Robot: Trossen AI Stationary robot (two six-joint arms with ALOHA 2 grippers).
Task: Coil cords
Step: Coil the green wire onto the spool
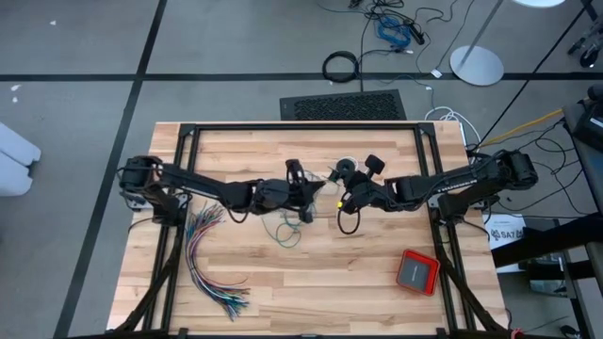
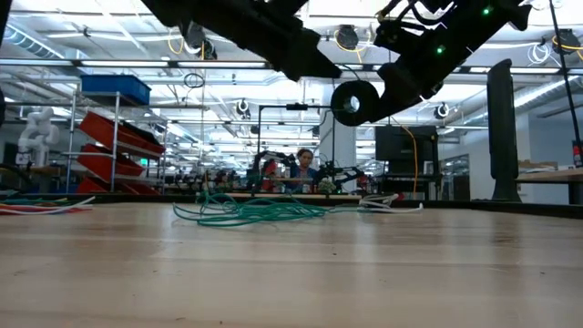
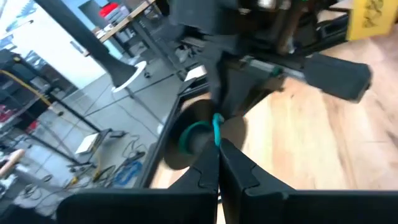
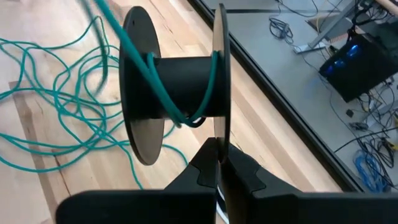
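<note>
Matt black plastic spool [image 4: 174,93], light wood-grain table [image 1: 311,282]

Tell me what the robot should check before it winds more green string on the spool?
1. Right gripper pinching the black spool by its flange: ok.
2. Left gripper shut on the teal cord: ok.
3. Cord already wrapped on the spool's core: ok, a few turns.
4. Loose cord on the table free of knots: cannot tell, it lies in tangled loops.
5. Spool lifted clear of the table: ok.
</note>
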